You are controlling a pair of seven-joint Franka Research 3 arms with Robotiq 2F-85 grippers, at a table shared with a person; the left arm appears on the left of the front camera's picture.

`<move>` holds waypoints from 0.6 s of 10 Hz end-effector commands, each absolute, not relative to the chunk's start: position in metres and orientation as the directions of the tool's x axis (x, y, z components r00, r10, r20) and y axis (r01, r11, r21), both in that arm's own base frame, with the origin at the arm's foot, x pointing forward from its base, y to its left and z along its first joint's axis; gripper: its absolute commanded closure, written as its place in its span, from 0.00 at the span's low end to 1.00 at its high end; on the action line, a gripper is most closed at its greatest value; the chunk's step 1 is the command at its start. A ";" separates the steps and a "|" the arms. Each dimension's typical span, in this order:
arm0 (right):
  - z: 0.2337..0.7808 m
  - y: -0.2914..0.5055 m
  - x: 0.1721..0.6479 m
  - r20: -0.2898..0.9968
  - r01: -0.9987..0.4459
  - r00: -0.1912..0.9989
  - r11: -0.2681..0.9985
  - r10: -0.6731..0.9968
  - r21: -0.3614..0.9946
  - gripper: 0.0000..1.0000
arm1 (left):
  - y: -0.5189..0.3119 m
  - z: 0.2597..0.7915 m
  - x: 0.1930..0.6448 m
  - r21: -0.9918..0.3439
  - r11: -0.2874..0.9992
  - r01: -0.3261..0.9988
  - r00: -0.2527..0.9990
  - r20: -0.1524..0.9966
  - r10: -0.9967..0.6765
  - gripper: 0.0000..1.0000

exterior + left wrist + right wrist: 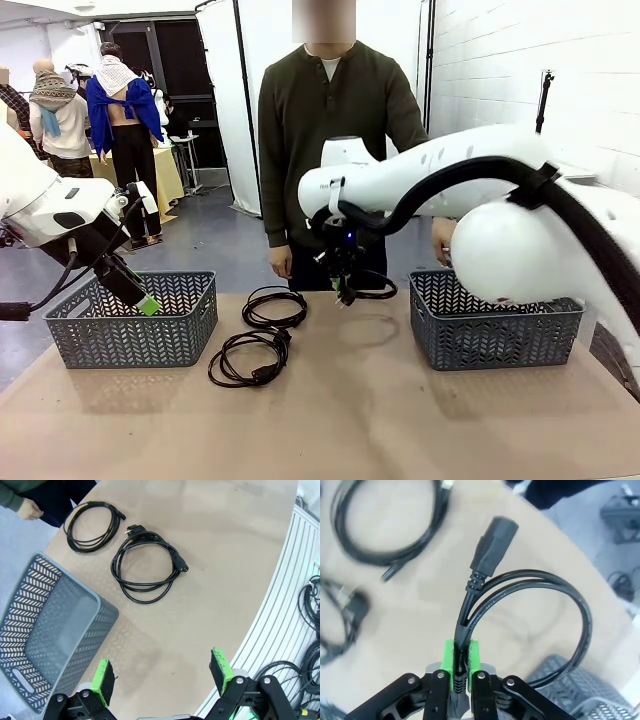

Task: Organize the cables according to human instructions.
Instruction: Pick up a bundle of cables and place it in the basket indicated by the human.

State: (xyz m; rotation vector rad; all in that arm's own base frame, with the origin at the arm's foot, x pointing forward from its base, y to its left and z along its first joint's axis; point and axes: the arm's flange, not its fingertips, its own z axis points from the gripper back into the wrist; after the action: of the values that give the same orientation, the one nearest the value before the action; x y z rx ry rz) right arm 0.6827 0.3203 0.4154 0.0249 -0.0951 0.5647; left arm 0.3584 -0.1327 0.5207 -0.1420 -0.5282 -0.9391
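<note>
- Brown table top [400, 430] runs across to a person [330, 120] standing at the far edge, and the action is mid-table.
- One black cable [570, 605] is up in the air above the table, between the coils and the right-hand basket.
- Its doubled cord is pinched between the green pads of the right gripper [461, 655], jaws squeezed narrow on it. A chunky plug [495, 545] pokes out past the fingertips.
- Two more cables lie flat, left of centre: a far coil [275, 307] and a near coil [250, 360], close together.
- Grey baskets flank them, the left basket [130, 325] and the right basket [495, 330].
- Left gripper [162, 680] hangs by the left basket, jaws spread wide, nothing between them.
</note>
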 end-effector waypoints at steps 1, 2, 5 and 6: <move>0.437 0.293 0.653 0.059 -0.695 0.718 0.719 0.694 0.003 1.00 | -0.132 0.520 0.360 0.118 0.593 0.796 0.470 0.496 -0.730 0.00; 0.450 0.284 0.642 0.061 -0.756 0.653 0.654 0.755 0.007 1.00 | -0.132 0.520 0.360 0.118 0.593 0.796 0.470 0.496 -0.730 0.00; 0.482 0.251 0.614 0.086 -0.901 0.431 0.433 0.898 -0.004 1.00 | -0.132 0.520 0.360 0.118 0.593 0.796 0.470 0.496 -0.730 0.00; 0.488 0.240 0.609 0.087 -0.930 0.366 0.368 0.926 -0.001 1.00 | -0.132 0.520 0.360 0.118 0.593 0.796 0.470 0.496 -0.730 0.00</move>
State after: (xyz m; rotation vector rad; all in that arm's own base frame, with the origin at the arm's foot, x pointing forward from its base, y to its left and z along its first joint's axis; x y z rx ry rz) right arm 0.6263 0.2565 0.4922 0.0033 -0.0635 1.1184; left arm 0.3584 -0.1328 0.5208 -0.1418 -0.5284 -0.9394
